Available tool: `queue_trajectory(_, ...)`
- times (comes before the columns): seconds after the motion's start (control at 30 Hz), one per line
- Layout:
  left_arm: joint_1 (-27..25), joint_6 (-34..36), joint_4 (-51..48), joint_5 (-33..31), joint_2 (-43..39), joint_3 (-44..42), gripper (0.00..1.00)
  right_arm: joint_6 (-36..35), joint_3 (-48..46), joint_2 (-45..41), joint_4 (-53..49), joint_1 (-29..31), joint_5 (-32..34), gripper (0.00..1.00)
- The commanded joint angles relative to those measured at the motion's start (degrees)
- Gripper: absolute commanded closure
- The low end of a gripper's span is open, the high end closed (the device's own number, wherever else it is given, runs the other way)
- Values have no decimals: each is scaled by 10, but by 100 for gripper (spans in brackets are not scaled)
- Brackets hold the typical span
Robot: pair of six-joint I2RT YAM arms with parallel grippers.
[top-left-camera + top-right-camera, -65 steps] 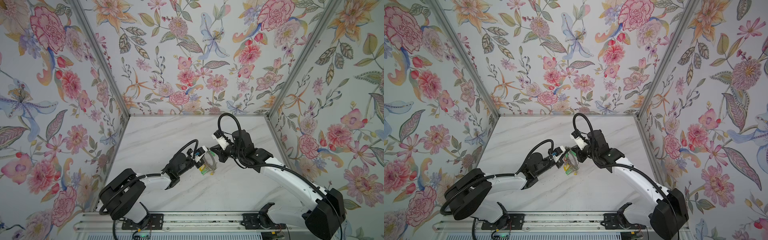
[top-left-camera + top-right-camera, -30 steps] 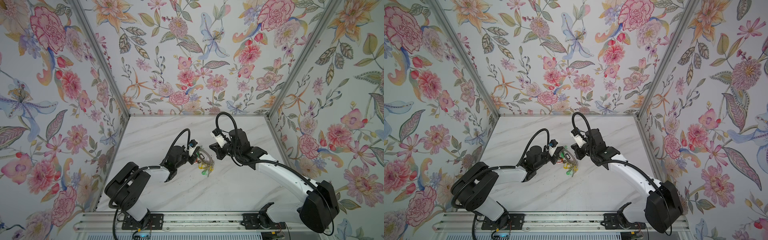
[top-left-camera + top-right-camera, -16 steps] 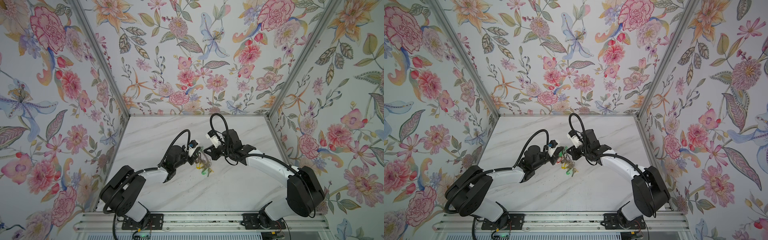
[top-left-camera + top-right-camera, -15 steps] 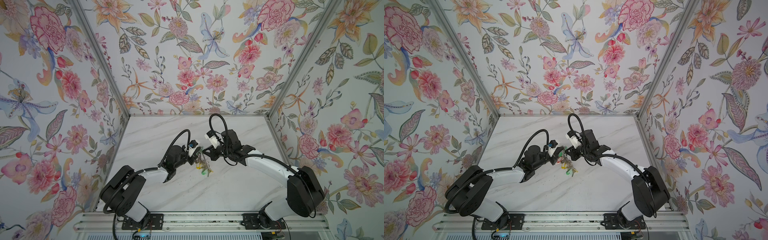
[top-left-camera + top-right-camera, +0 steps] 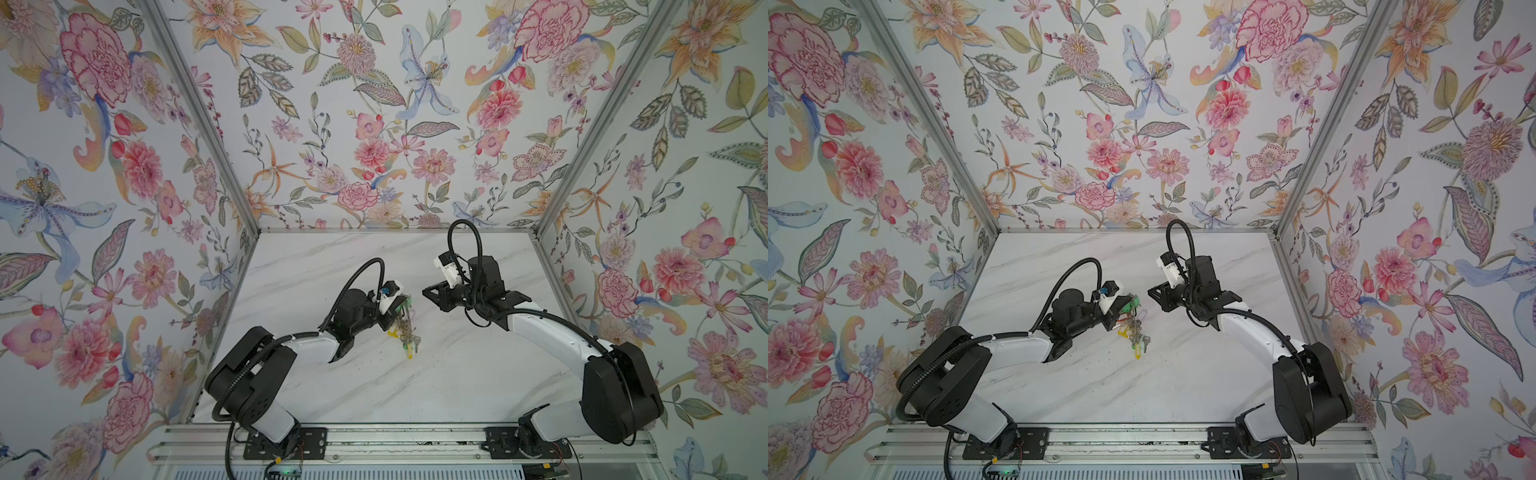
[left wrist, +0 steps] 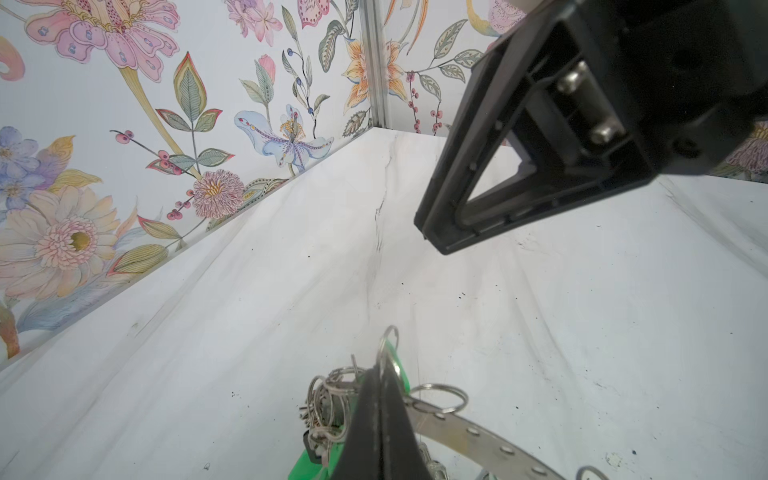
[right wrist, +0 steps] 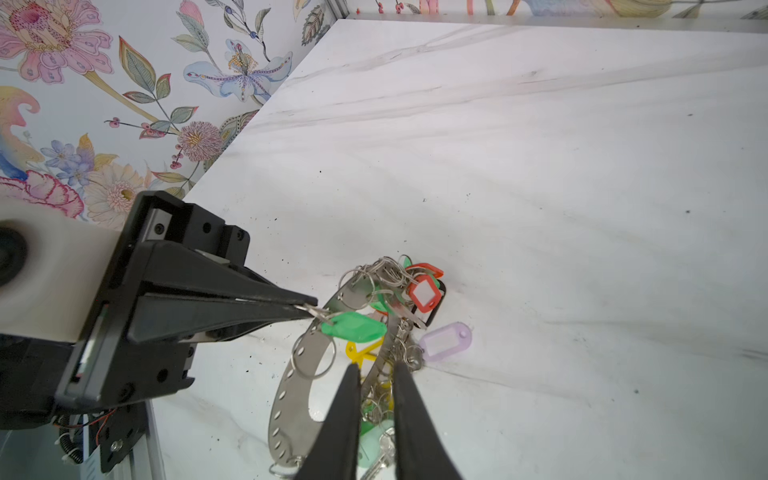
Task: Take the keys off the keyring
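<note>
Right wrist view: your left claw [image 7: 309,308] is clenched, its two fingertips pinching a small split ring [image 7: 318,312] that carries the green tag [image 7: 353,327]. Just below that pinch hangs the keyring [image 7: 286,399], a flat grey disc with a row of small rim holes, standing on edge. The keys [image 7: 402,313] bunch on the side of the disc away from the left claw. A red tag [image 7: 424,293], a yellow tag [image 7: 359,351] and a pale lilac tag [image 7: 444,340] show among the wire rings.

Your right claw [image 7: 376,370] is released. A narrow gap shows between its fingers, nothing sits in it, and the bunch lies just ahead of its tips.

Left wrist view: the disc's rim curves away just beside the left claw's closed fingers. The right claw hangs ahead of them, above the white marble table [image 6: 249,332] and clear of the bunch.

In both top views the left claw [image 5: 402,302] and the right claw [image 5: 426,292] face each other, tips near but apart. The keys [image 5: 1136,332] dangle beneath the left claw's tips, off to one side of the right claw. You cannot tell whether the bunch's low end touches the table.
</note>
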Motion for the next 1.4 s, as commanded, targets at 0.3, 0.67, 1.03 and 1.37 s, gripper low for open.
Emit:
queue_trajectory(0.3,8,10,-61,79,-31,45,100,-72,-28,35,29,12,-62,57)
queue_trajectory(0.67,20,18,-132,133,-22,96,100,-98,3,68,12,28,-124,60)
queue_trajectory(1.03,24,13,-119,118,-29,82,100,-99,0,50,-7,25,-106,91)
queue_trajectory(1.37,25,11,-112,110,-35,76,100,-91,1,38,-21,23,-56,87)
